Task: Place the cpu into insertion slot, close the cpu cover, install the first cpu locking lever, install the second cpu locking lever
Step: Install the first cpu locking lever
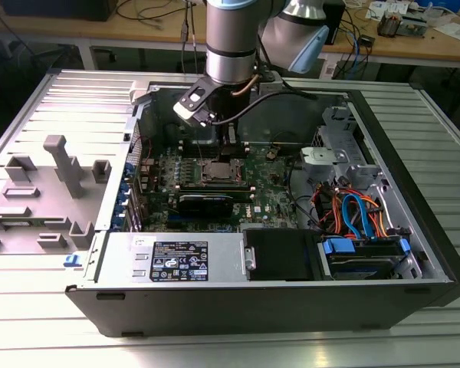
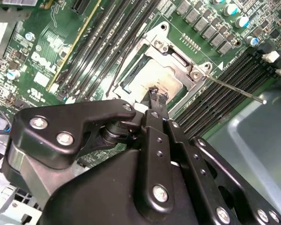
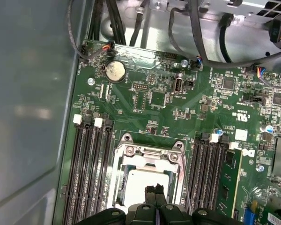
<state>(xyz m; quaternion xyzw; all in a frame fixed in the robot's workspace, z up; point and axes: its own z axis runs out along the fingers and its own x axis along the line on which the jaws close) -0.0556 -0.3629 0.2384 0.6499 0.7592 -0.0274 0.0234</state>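
Note:
The cpu (image 3: 139, 183) (image 2: 152, 79), a flat silver-grey square, lies in the insertion slot (image 1: 217, 170) on the green motherboard. The cpu cover (image 3: 150, 153) (image 2: 178, 58), a silver frame, lies flat around it, and the chip shows through its window. My gripper (image 3: 154, 189) (image 2: 158, 93) (image 1: 230, 147) hangs just above the cpu's top. Its black fingers (image 2: 154, 112) are pressed together with nothing between them. A thin metal locking lever (image 2: 234, 89) sticks out from one corner of the socket, its free end over the memory slots. Another thin lever (image 2: 119, 65) runs along the opposite side.
Long black memory slots (image 3: 91, 168) (image 3: 210, 164) flank the socket. The open case has a power supply (image 1: 184, 257) at the front, and a drive bay with blue and orange cables (image 1: 356, 215) at the exterior view's right. A grey fixture (image 1: 57, 184) lies outside at the left.

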